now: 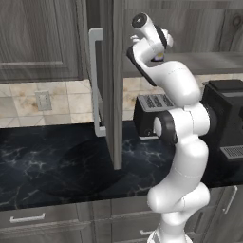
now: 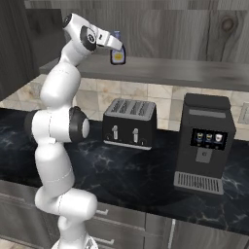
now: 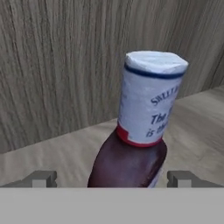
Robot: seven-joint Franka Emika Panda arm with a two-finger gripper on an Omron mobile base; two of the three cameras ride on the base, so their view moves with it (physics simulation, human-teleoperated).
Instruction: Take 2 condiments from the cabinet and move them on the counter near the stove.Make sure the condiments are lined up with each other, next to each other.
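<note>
One brown bottle (image 3: 131,144) upright on cabinet shelf (image 2: 160,72); gripper (image 3: 113,178) up at it w/ jaws wide open either side, nothing held; one toaster (image 2: 129,124), one coffee machine (image 2: 204,143) on counter (image 2: 136,175).

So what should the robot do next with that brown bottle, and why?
Probably close the end effector on the dark brown bottle. In the hand view the bottle stands upright on the cabinet shelf, right between the two open fingertips, one on each side of it. Nothing is gripped yet, so squeezing gently comes before lifting it out toward the counter.
</note>
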